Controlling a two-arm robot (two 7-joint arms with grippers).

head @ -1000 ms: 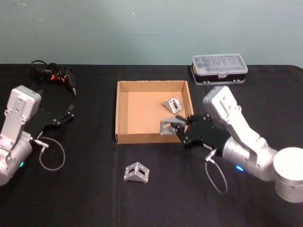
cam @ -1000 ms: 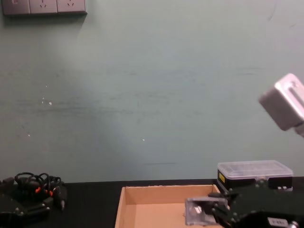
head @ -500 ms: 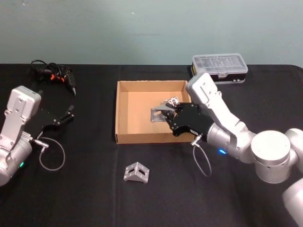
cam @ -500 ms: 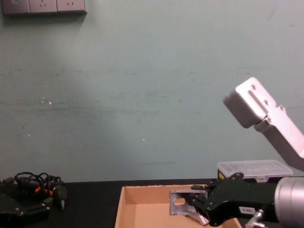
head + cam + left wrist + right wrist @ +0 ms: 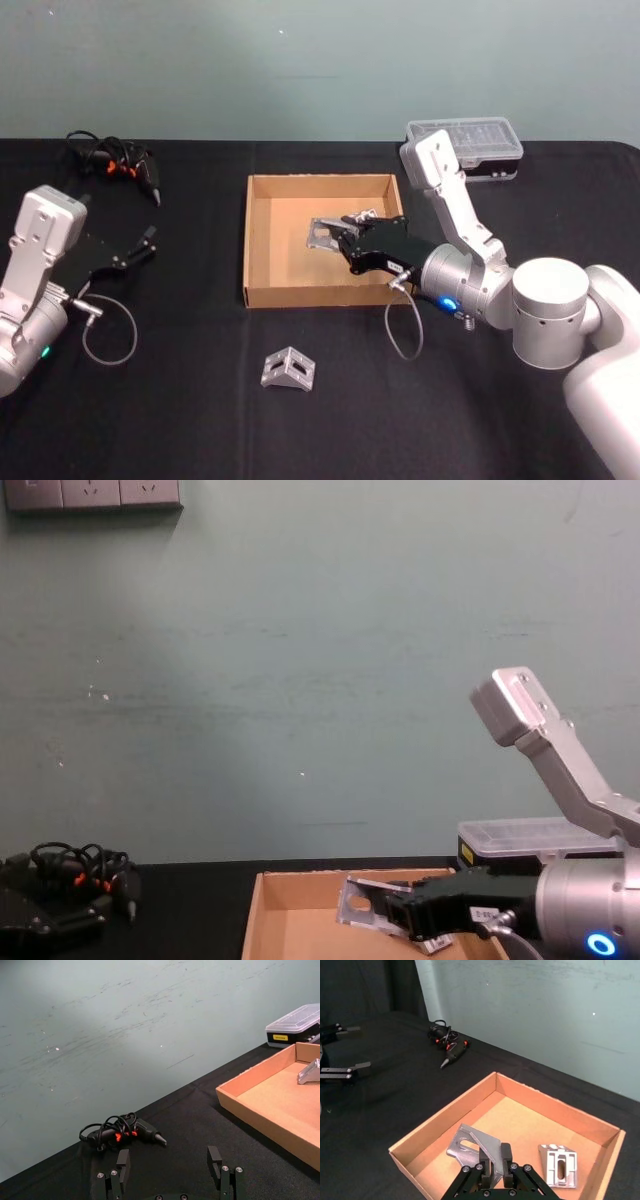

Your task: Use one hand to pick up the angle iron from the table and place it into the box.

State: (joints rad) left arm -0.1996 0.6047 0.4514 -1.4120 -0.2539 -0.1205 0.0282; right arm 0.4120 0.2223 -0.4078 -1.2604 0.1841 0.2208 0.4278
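My right claw [image 5: 338, 239] is clamped on the angle iron [image 5: 321, 233], holding it tilted over the floor of the box [image 5: 320, 293]. A second bracket [image 5: 559, 1165] lies flat just beside the claw. A spare bracket [image 5: 288, 367] sits on the bench [image 5: 190, 425], outside the box. My left claw [image 5: 169, 1161] is parked well away, fingers spread.

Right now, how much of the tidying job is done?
Done: one angle iron lies inside the box. In hand: the right gripper is shut on a second angle iron, holding it over the box. Left: a third angle iron lies on the table before the box. The left gripper sits open at the left.
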